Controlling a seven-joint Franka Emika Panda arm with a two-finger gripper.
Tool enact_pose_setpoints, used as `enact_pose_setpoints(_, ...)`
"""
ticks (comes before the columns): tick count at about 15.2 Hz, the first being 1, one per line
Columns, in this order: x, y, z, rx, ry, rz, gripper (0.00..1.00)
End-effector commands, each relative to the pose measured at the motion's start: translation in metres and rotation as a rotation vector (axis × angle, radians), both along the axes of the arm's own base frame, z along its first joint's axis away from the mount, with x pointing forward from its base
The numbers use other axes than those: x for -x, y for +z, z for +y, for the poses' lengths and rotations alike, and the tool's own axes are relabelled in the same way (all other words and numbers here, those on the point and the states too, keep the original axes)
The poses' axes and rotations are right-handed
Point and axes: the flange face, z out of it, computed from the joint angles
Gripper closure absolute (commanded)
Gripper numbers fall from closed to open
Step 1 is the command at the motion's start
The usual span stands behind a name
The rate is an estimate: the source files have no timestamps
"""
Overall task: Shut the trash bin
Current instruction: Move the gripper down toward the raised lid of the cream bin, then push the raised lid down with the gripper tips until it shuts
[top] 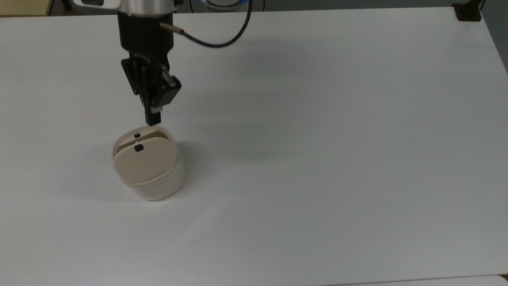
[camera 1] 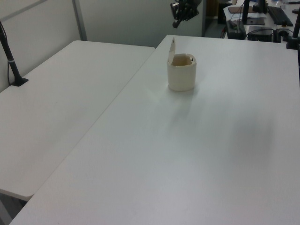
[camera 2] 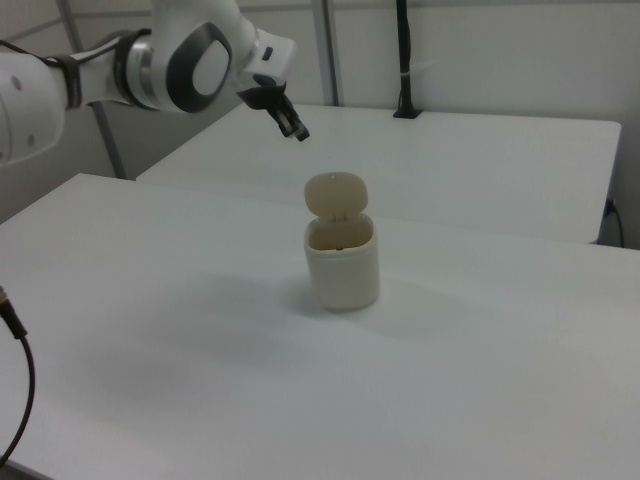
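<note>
Left to right in the top view. The trash bin [top: 149,169] stood upright on the white tabletop [top: 317,139], in the top view's left half, roughly midway between the far and near edges and well clear of both. Its lid [top: 143,165] was raised: in the right view the lid [camera 2: 335,194] stood nearly upright above the bin's open mouth, hinged along one side of the rim, and in the left view it [camera 1: 172,47] appeared edge-on as a thin plate rising from the rim on the left view's left. A small black button [top: 138,148] was visible on the lid's face.

Just beyond the bin toward the far edge hung the gripper [top: 153,119], with its jaws drawn close together and nothing between them. In the right view the gripper [camera 2: 296,130] sat higher than the lid's top edge and off to the right view's left, apart from it; no contact was evident in any view.

The governing relation: the lid lay below the fingertips and toward the near edge of the tabletop from them, its broad face upright. Closing would probably require bringing the fingertips behind the lid's upper edge and pushing it over and down onto the mouth, about the hinge line.
</note>
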Motion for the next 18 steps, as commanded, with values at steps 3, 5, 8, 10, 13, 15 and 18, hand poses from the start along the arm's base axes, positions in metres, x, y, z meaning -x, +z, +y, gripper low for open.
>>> enact_pose_setpoints(3, -0.035, -0.027, -0.008, -0.019, -0.104, -0.068, 1.00)
enact_pose_setpoints(5, -0.038, -0.041, -0.013, 0.009, -0.105, -0.048, 1.00)
enact_pose_setpoints(8, -0.038, -0.049, -0.030, 0.038, -0.119, -0.032, 1.00)
enact_pose_setpoints(10, -0.035, -0.056, -0.035, 0.083, -0.109, -0.013, 1.00)
enact_pose_setpoints(13, -0.031, -0.060, -0.041, 0.134, -0.075, 0.008, 1.00)
enact_pose_setpoints(15, -0.030, -0.064, -0.043, 0.146, -0.055, 0.021, 1.00)
enact_pose_setpoints(18, -0.028, -0.065, -0.047, 0.151, -0.054, 0.029, 1.00)
